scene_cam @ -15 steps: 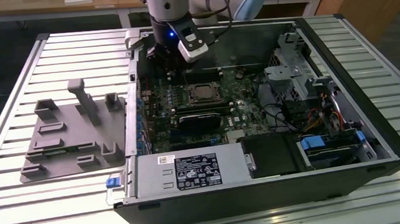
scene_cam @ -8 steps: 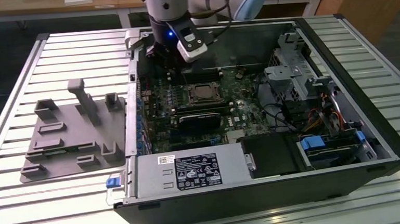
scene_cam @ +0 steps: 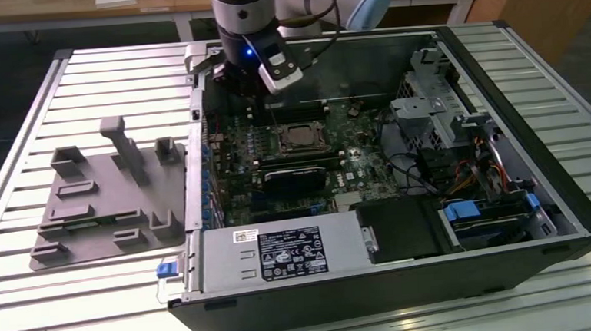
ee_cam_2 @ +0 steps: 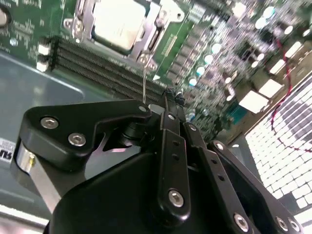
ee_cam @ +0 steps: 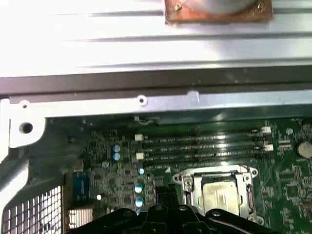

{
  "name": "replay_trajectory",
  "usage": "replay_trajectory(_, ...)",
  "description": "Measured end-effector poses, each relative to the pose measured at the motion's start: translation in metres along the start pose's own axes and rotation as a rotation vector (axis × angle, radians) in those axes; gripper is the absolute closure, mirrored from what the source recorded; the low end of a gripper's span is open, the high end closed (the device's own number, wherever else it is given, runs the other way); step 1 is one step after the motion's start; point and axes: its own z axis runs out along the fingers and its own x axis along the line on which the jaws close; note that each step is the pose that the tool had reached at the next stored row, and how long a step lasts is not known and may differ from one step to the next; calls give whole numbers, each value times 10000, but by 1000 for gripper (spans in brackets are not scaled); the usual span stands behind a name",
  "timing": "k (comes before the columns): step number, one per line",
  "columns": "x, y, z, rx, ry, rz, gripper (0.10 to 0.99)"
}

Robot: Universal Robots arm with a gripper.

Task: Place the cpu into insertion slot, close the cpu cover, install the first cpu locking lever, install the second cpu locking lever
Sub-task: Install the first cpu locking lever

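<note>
Two steps are judged done, the cpu (ee_cam: 218,192) seated under the lowered cpu cover (ee_cam: 186,191); a locking lever (ee_cam_2: 144,83) is seen upright just beside the gripper (ee_cam_2: 169,95), jaws together.

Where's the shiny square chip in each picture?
Exterior view: the cpu is in the middle of the green board.
First wrist view: the cpu lies beside the memory slots.
Second wrist view: the cpu lies past the gripper, beside the same slots.
Shared landmark: the long black memory slots.
</note>
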Motion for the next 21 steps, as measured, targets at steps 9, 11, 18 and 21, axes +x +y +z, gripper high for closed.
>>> replay_trajectory(9,12,-6,32,-536,40,32,984)
replay_trajectory(11,13,-7,38,-656,47,39,984)
replay_trajectory(18,-24,-8,58,-692,49,42,984)
replay_trajectory(21,-57,-6,64,-700,52,43,984)
